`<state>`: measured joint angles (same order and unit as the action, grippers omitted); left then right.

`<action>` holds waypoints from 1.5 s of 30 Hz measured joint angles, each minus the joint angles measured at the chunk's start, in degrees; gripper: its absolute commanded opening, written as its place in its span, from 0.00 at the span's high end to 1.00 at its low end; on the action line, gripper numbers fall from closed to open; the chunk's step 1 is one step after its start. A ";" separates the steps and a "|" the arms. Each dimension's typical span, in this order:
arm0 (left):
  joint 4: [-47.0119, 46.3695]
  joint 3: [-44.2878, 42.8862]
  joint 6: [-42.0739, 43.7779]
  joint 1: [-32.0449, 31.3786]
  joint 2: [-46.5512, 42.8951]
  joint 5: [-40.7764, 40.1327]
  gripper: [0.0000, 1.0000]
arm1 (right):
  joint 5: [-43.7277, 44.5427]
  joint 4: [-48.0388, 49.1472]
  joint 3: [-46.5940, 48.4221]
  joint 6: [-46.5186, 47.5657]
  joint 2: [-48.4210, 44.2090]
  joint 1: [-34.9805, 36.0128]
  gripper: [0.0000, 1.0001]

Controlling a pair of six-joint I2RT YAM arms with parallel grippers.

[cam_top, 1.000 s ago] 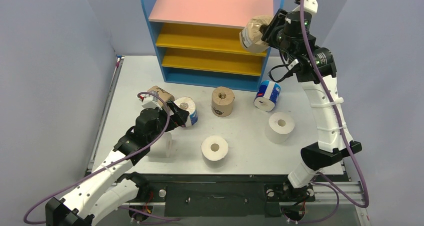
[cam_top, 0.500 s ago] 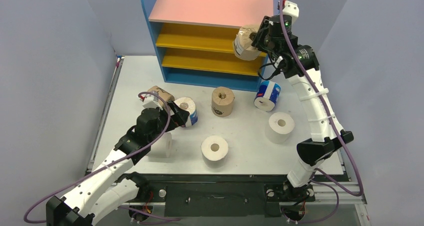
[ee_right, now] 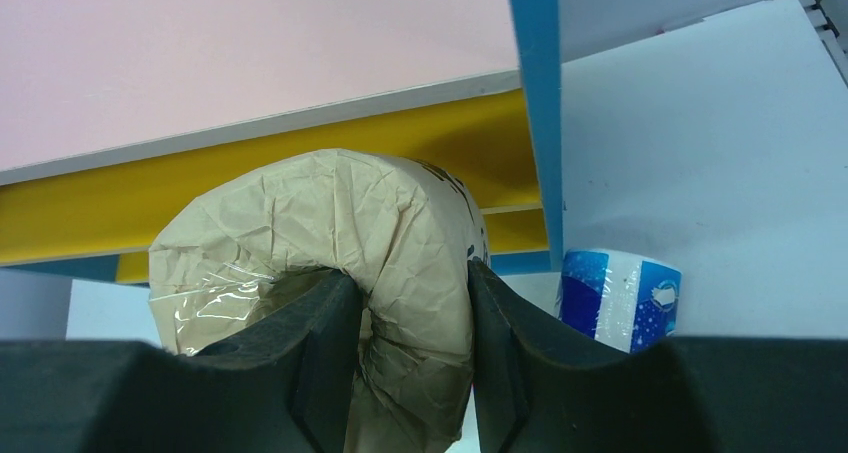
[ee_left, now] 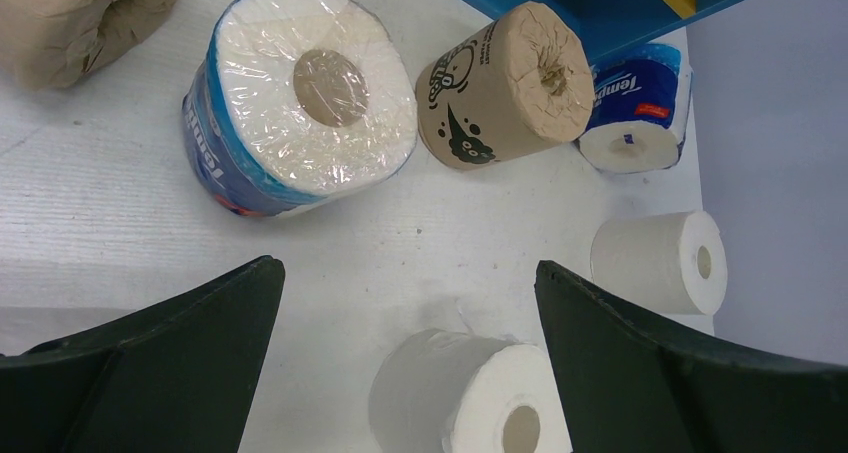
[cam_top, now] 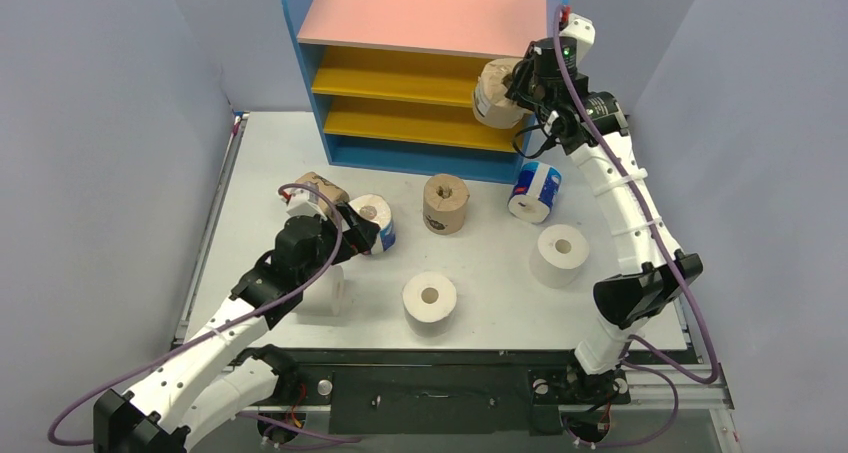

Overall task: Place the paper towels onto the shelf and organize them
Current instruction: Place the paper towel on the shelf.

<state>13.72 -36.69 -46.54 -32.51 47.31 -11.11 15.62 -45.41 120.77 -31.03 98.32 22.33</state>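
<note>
My right gripper (cam_top: 515, 81) is shut on a tan-wrapped roll (cam_top: 494, 94), pinching its wall (ee_right: 400, 263), and holds it at the right end of the shelf (cam_top: 425, 18), in front of the upper yellow board (cam_top: 400, 73). My left gripper (cam_top: 360, 235) is open and empty, low over the table beside a blue-and-white roll (cam_top: 376, 220), which also shows in the left wrist view (ee_left: 300, 98). A tan roll (cam_top: 446, 203), a second blue-and-white roll (cam_top: 534, 191) and white rolls (cam_top: 430, 297) (cam_top: 560, 254) stand on the table. Another tan roll (cam_top: 318, 187) lies behind my left gripper.
A third white roll (cam_top: 325, 291) sits partly under my left arm. The shelf's blue right side panel (ee_right: 537, 113) stands close beside the held roll. Grey walls enclose the table (cam_top: 480, 273) on both sides.
My right gripper has carried the tan roll left and in toward the shelf's upper yellow board, then lowered it slightly. The left arm has not moved.
</note>
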 measured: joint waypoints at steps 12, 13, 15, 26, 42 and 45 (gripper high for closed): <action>-0.22 -1.64 -0.87 0.00 3.21 0.13 0.03 | -0.50 2.01 -0.87 -2.16 2.56 -2.60 0.65; -0.44 -2.16 -0.90 0.00 3.82 0.28 0.03 | -0.66 2.03 -0.87 -2.32 2.84 -2.69 0.65; -0.92 -3.34 -1.01 0.00 5.09 0.55 0.03 | -0.87 2.03 -0.90 -2.67 3.43 -2.80 0.65; -4.61 -8.22 -1.86 0.00 11.23 1.99 0.02 | -0.83 2.25 -0.15 -3.32 4.68 -2.84 0.64; -18.18 -15.78 -1.70 -0.02 21.51 1.75 0.04 | -0.61 5.11 2.80 -5.38 7.56 -2.78 0.57; -22.67 -18.75 0.09 -0.13 25.09 2.14 0.04 | -0.66 5.31 3.56 -5.73 8.15 -2.80 0.51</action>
<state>-8.95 -55.44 -46.46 -32.64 72.40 -8.97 14.96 -40.10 124.33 -36.75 106.48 19.53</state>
